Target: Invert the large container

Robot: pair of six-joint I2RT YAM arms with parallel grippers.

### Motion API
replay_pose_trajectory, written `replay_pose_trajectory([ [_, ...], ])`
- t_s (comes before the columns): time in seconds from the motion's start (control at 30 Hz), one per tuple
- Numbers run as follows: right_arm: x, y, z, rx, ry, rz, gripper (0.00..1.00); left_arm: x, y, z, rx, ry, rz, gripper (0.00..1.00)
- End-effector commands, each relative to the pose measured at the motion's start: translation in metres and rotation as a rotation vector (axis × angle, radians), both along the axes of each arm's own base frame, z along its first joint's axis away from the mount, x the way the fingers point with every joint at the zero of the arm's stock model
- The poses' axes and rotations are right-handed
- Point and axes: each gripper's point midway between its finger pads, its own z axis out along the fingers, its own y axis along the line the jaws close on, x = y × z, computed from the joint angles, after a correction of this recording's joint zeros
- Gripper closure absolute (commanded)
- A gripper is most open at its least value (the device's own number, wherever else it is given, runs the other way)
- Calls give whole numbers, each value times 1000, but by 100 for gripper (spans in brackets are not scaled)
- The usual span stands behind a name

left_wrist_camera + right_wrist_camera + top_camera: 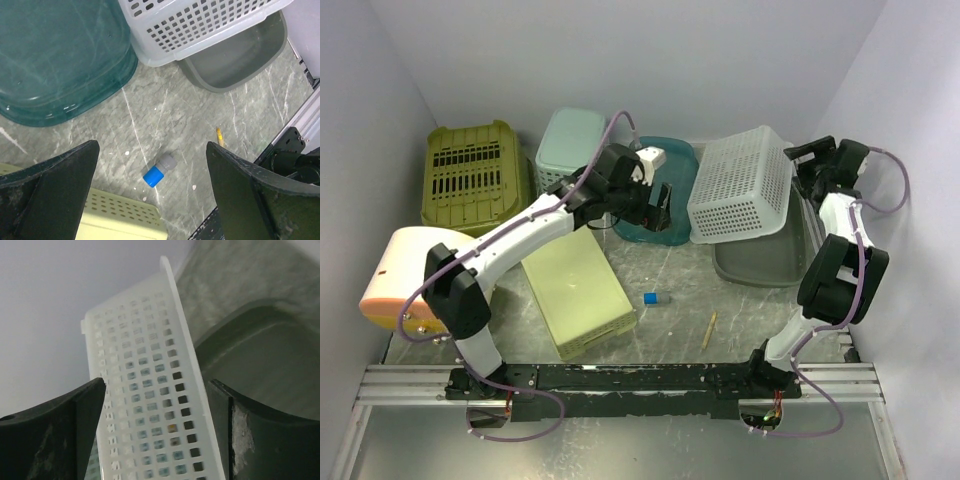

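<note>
At the far right of the table (690, 290), the white basket (740, 185) lies tilted with its bottom turned up. Its right part rests on the rim of the grey tub (760, 262). Its left edge is just beside the teal tub (655, 228), but I cannot tell if they touch. I judge this basket to be the large container, so the turning looks nearly done: it is upside down, but it leans and does not sit flat. What is left, I think, is only to settle it, if that is wanted, and to move the arms clear. The right gripper (156, 390) has its jaws apart, close to the basket's side and not clamped on it. The left gripper (152, 150) is also wide apart, holds nothing, and hangs above the table. No brand, label or writing can be read on anything.
</note>
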Motion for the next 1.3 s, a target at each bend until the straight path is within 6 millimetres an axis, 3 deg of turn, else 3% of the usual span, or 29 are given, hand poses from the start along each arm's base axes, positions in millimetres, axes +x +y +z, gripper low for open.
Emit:
replay_pose_trajectory([
  [0.0, -33, -37, -20, -295, 282, -136, 15, -1, -22, 8, 0, -9, -64, 0],
  [0.1, -53, -56, -25, -448, 457, -227, 10, -3, -33, 13, -39, -12, -87, 0],
  [0.17, -60, -58, -24, -525, 513, -236, 9, -5, -41, 14, -59, -14, -100, 0],
  [0.3, -55, -33, 4, -627, 453, -206, 8, -8, -51, 9, -56, -6, -111, 0],
  [0.4, -42, 10, 34, -690, 334, -89, 8, -11, -49, 7, -58, -12, -106, 0],
  [0.5, -34, 86, 62, -759, 165, 84, 9, -12, -40, 3, -63, 5, -40, 0],
  [0.6, -43, 150, 67, -796, 82, 210, 9, -12, -19, -5, -45, -1, 55, 0],
  [0.73, -73, 200, 45, -845, 132, 342, 9, -21, 21, -8, -22, -1, 185, 0],
  [0.87, -114, 220, 5, -890, 249, 442, 9, -31, 48, -13, -31, -15, 262, 1],
  [1.07, -167, 216, -49, -830, 409, 535, 10, -36, 61, -19, -51, -34, 292, 0],
  [1.27, -193, 211, -92, -783, 517, 549, 16, -44, 68, -37, -38, -23, 281, 0],
])
